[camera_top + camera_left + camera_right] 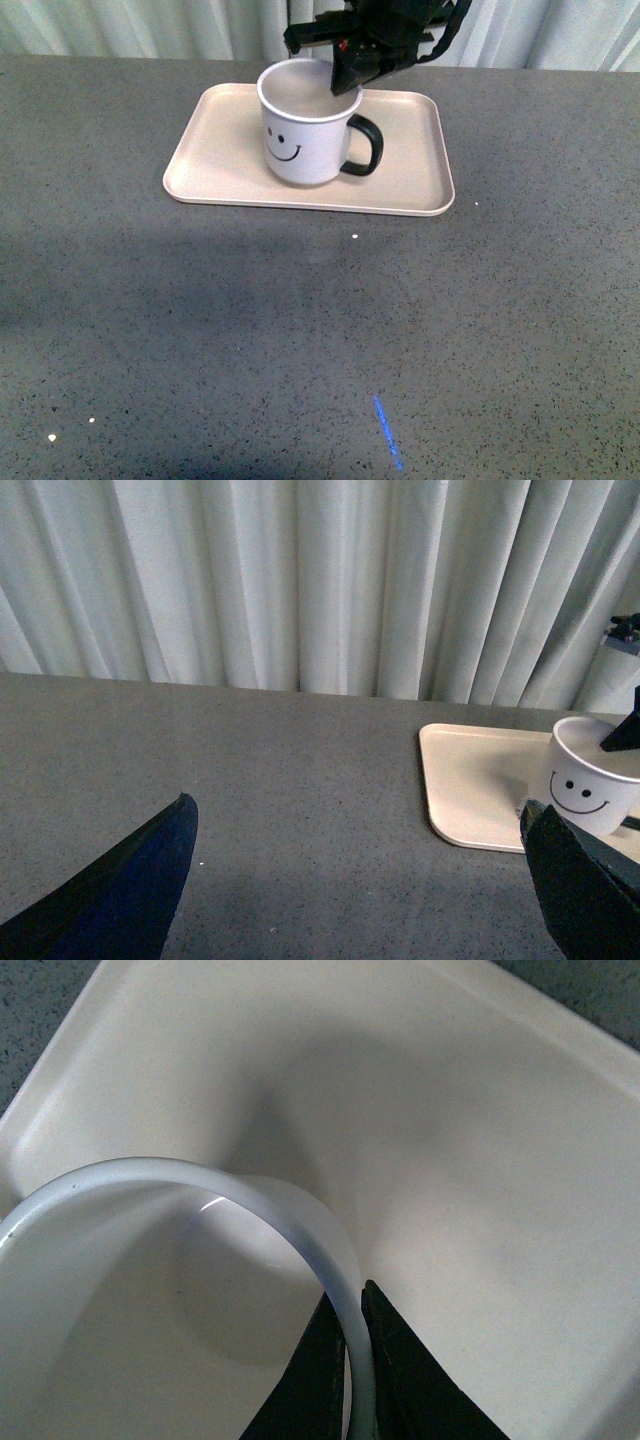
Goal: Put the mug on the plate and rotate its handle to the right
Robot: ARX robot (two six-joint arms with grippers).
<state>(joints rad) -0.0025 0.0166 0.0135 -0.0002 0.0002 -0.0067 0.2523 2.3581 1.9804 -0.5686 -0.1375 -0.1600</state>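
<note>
The white mug (300, 140) with a black smiley face stands on the cream-pink plate (210, 150), near its middle. Its black handle (364, 146) points right. My right gripper (345, 82) comes down from above and is shut on the mug's back right rim, one finger inside and one outside. In the right wrist view the rim (300, 1210) runs between my black fingertips (390, 1360), over the plate (470, 1160). My left gripper (360, 880) is open and empty over bare table, left of the plate (470, 780) and mug (590, 790).
The grey speckled table (320, 330) stretches in front of the plate. A pale pleated curtain (300, 580) hangs behind the table's far edge.
</note>
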